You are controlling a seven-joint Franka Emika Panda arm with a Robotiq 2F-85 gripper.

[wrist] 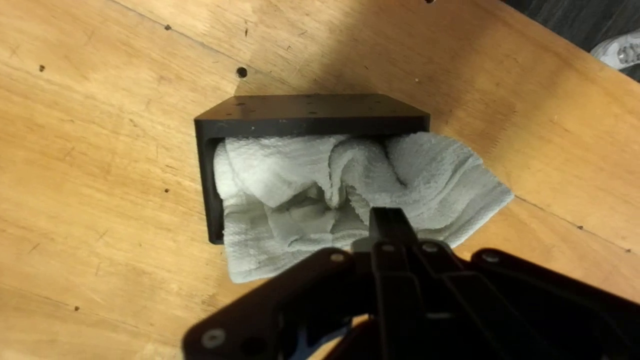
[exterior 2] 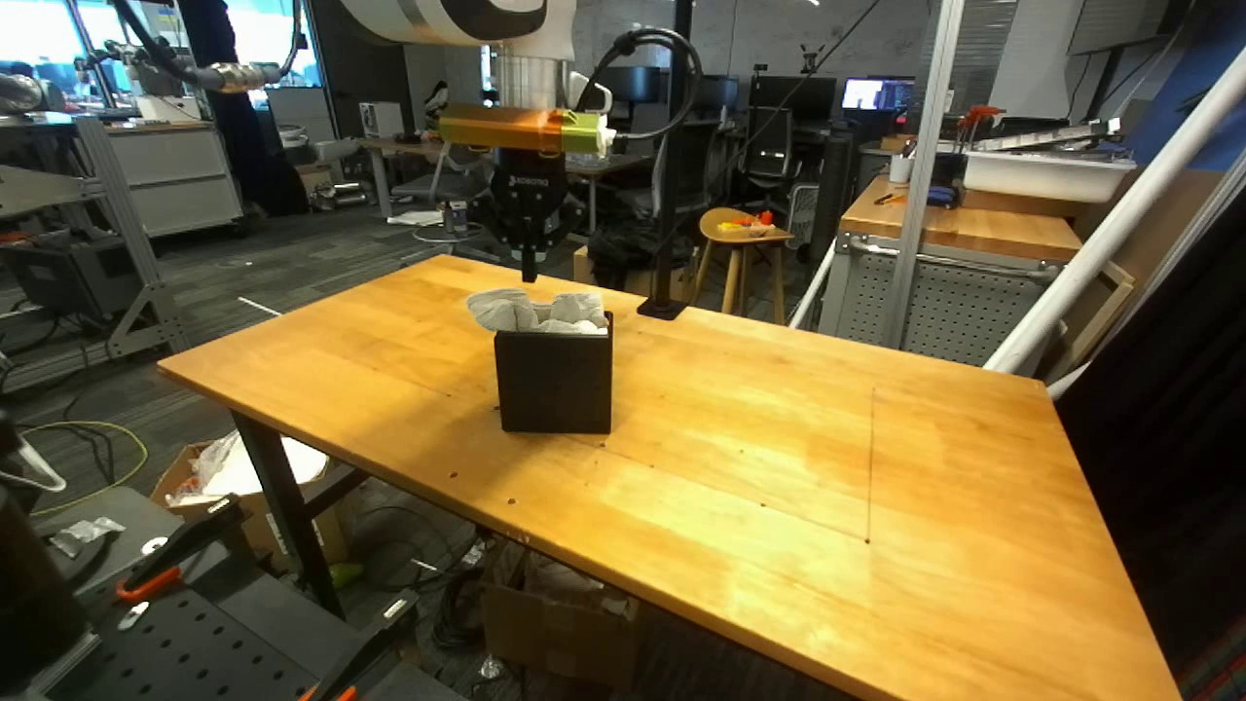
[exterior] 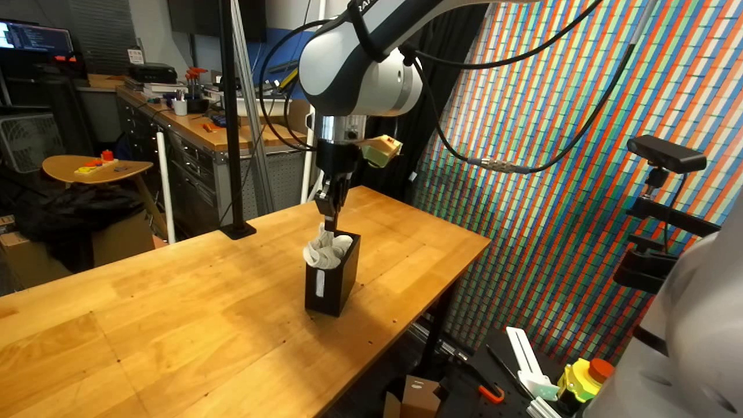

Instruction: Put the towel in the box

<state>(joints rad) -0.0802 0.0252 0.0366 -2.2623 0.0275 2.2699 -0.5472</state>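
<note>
While above the towel [wrist: 290,167] partly in the box [exterior 2: 555,385], hand [exterior 2: 529,275] closed, pale "ROBOTIQ" lettering [exterior 2: 531,182] across it

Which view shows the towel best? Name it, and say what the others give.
The wrist view: it looks down on the towel, showing its folds and where it spills past the box, though the gripper covers part. Both exterior views, more from the side, show mainly the bunch rising above the box.
</note>
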